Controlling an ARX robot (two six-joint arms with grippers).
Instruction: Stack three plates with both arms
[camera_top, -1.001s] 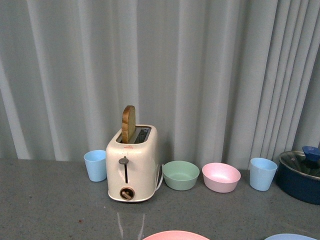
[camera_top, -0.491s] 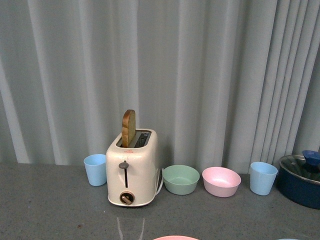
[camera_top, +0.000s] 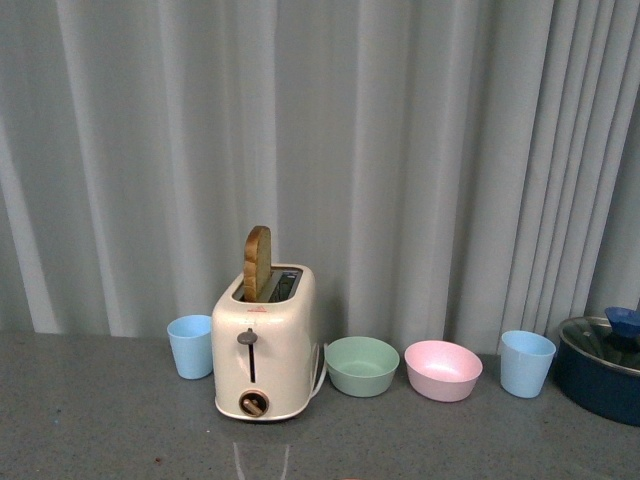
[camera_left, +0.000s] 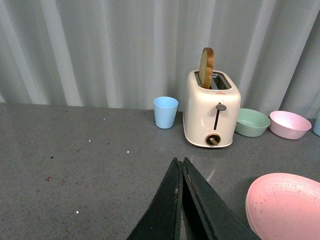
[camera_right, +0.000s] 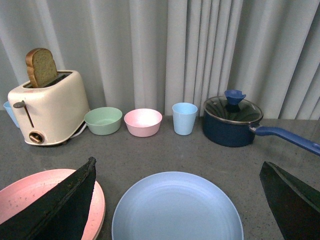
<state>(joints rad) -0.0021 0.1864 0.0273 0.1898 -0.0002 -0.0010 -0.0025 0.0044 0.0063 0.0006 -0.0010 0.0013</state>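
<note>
The light blue plate (camera_right: 177, 210) lies flat on the grey table, between my right gripper's (camera_right: 178, 166) wide-open fingers and just below them. The pink plate (camera_right: 35, 197) lies to its left, partly behind one right finger (camera_right: 65, 205). It also shows in the left wrist view (camera_left: 287, 205), to the right of my left gripper (camera_left: 180, 162), which is shut and empty above bare table. A pale rim (camera_left: 248, 212) under the pink plate's edge may be the cream plate; I cannot tell. No plate or arm shows in the front view.
Along the curtain stand a blue cup (camera_top: 190, 346), a cream toaster (camera_top: 264, 345) with a bread slice, a green bowl (camera_top: 361, 365), a pink bowl (camera_top: 443, 369) and another blue cup (camera_top: 526, 363). A dark blue lidded pot (camera_right: 232, 121) with a long handle (camera_right: 290, 138) sits at the right.
The front view has shifted upward: the toaster and bowls sit lower in the picture, and the pink and blue plate rims at its bottom edge have dropped out of view.
</note>
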